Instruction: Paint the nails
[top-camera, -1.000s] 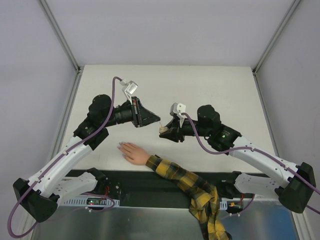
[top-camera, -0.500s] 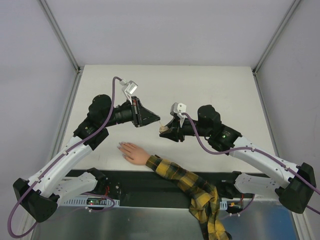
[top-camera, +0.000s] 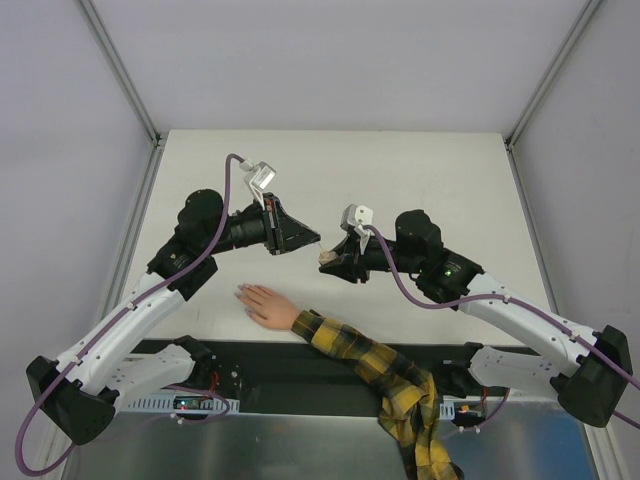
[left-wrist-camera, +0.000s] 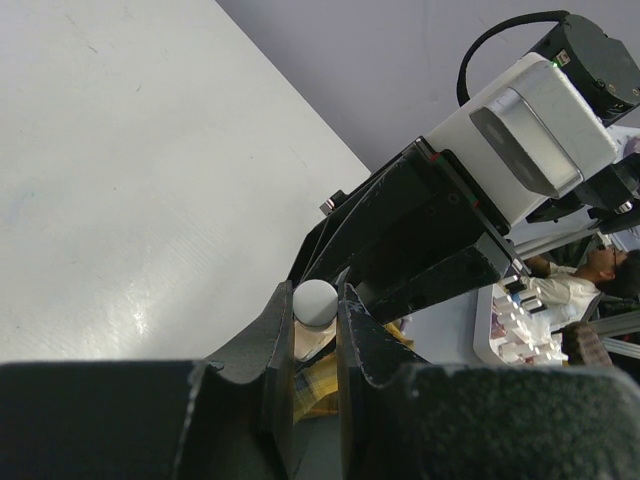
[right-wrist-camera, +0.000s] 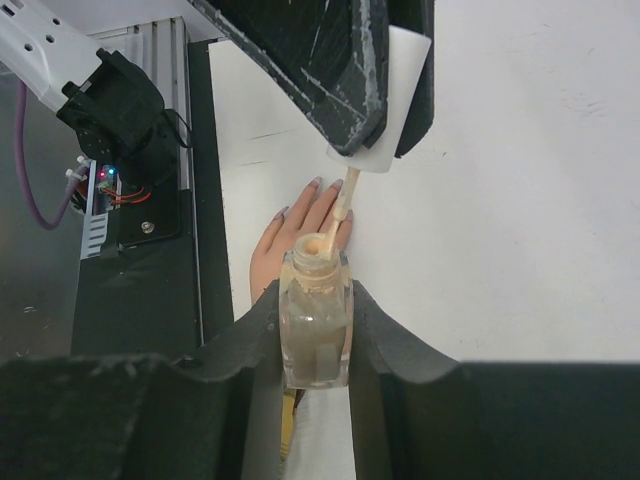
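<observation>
My left gripper (top-camera: 311, 238) (left-wrist-camera: 316, 292) is shut on a white cap (left-wrist-camera: 315, 302) (right-wrist-camera: 392, 100), and the cap's brush stem (right-wrist-camera: 343, 200) reaches down into the open neck of a nail polish bottle. My right gripper (top-camera: 331, 263) (right-wrist-camera: 316, 345) is shut on that clear bottle (top-camera: 326, 259) (right-wrist-camera: 316, 320) of pale beige polish, held above the table. Below and to the left lies the flesh-coloured hand (top-camera: 263, 303) (right-wrist-camera: 298, 240), palm down, at the end of a yellow-and-black plaid sleeve (top-camera: 370, 362). Its nails (top-camera: 240, 292) (right-wrist-camera: 316, 183) point to the table's left.
The white table (top-camera: 420, 180) is bounded by metal frame posts at the back corners (top-camera: 155, 138). The black base rail (top-camera: 280, 372) runs along the near edge, with the sleeve draped over it.
</observation>
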